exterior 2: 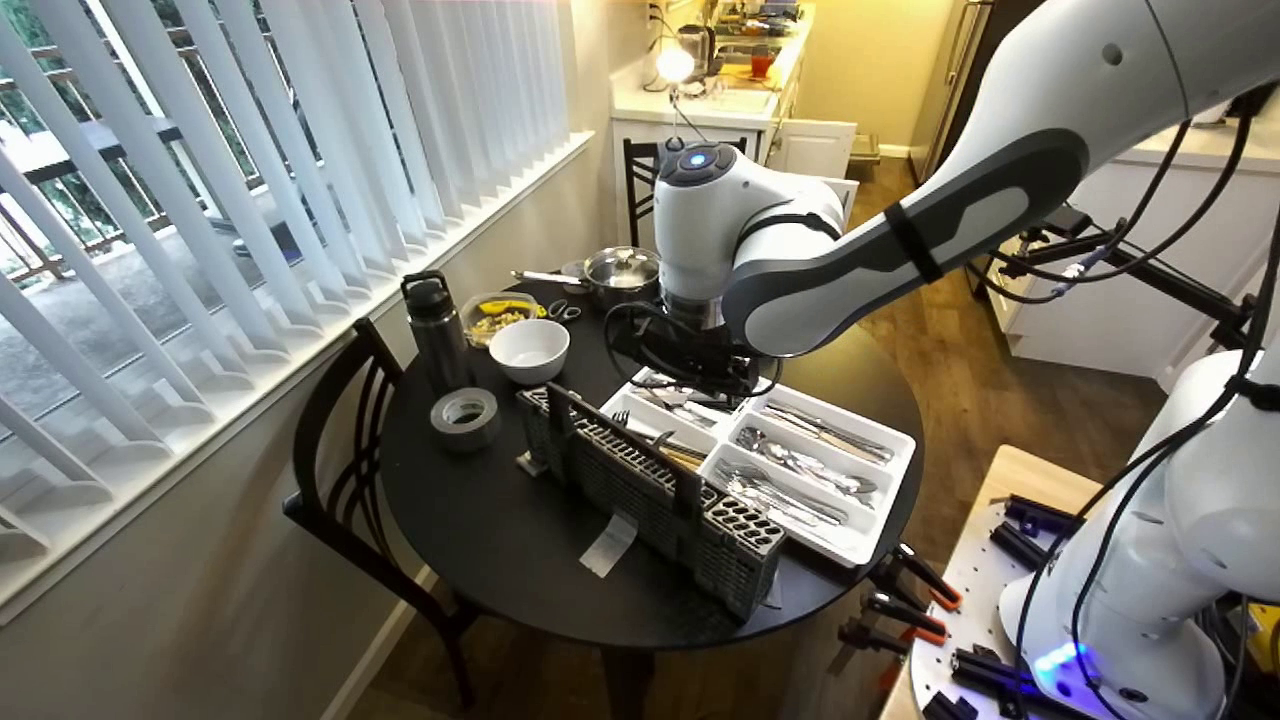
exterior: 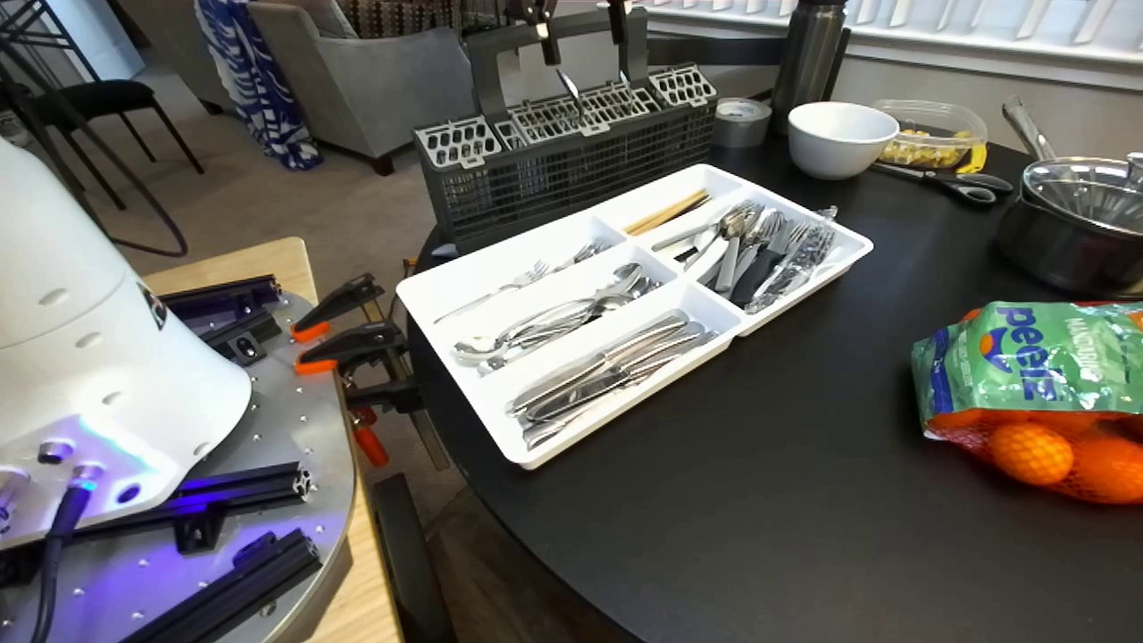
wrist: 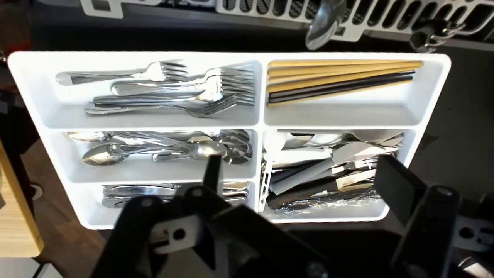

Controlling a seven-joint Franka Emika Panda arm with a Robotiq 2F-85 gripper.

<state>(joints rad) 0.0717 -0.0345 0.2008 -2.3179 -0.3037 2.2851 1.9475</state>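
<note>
At left in the wrist view, inside the white tray [wrist: 328,114] on the dark counter [exterior: 804,500], forks [wrist: 212,87] far, spoons [wrist: 208,148] midway, knives [wrist: 139,190] near. Jaws wide apart above the tray's near side, spanning from the knives to the mixed utensils [wrist: 324,166], clamped on nothing. At right in the tray, chopsticks [wrist: 328,77] far, mixed utensils near. Beyond the tray, upright in the dark basket [exterior: 571,161], a lone spoon [wrist: 326,25] and, farther right, a fork [exterior 2: 620,418].

To judge from this, sorting by kind mostly done; left over, that pair in the basket. Anything deeper in there impossible to tell.

In an exterior view, a pale strip [exterior 2: 608,545] by the basket and the outstretched arm [exterior 2: 880,250], neither in the wrist view. In an exterior view, far to the right, a bag of mandarins [exterior: 1036,411], likewise outside the wrist view.
</note>
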